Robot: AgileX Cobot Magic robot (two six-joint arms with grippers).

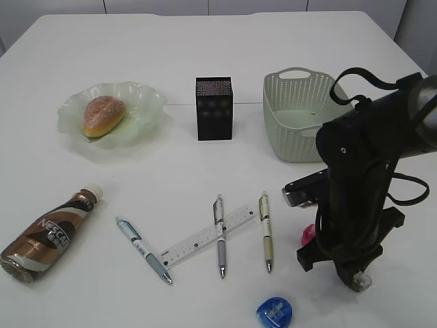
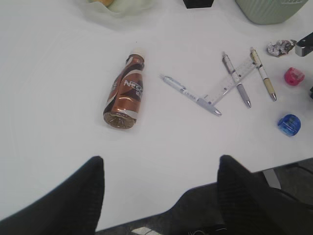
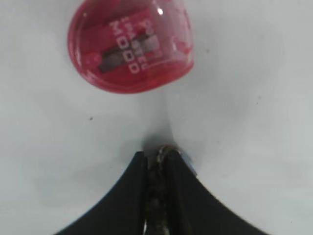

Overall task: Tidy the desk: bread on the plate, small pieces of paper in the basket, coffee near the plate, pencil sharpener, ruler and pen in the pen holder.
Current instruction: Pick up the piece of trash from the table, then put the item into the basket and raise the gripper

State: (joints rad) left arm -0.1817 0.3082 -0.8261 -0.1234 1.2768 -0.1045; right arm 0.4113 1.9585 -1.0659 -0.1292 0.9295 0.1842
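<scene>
My right gripper (image 3: pixel 159 157) (image 1: pixel 356 279) is down at the table's front right, shut on a crumpled small piece of paper (image 3: pixel 157 196). A pink pencil sharpener (image 3: pixel 129 46) (image 1: pixel 308 234) lies just beyond its tips. Another paper scrap (image 2: pixel 279 47) lies further back. A blue sharpener (image 1: pixel 274 312) sits at the front edge. Three pens (image 1: pixel 220 236) and a ruler (image 1: pixel 198 242) lie in the middle front. The coffee bottle (image 1: pixel 51 232) lies on its side at the left. Bread (image 1: pixel 104 115) rests on the plate (image 1: pixel 147 102). My left gripper (image 2: pixel 161 164) hangs open over bare table near the front edge.
The black pen holder (image 1: pixel 214 109) stands at the back centre and the pale green basket (image 1: pixel 287 137) to its right. The right arm (image 1: pixel 362 157) rises in front of the basket's right side. The table's front edge (image 2: pixel 195 183) runs just below the left gripper.
</scene>
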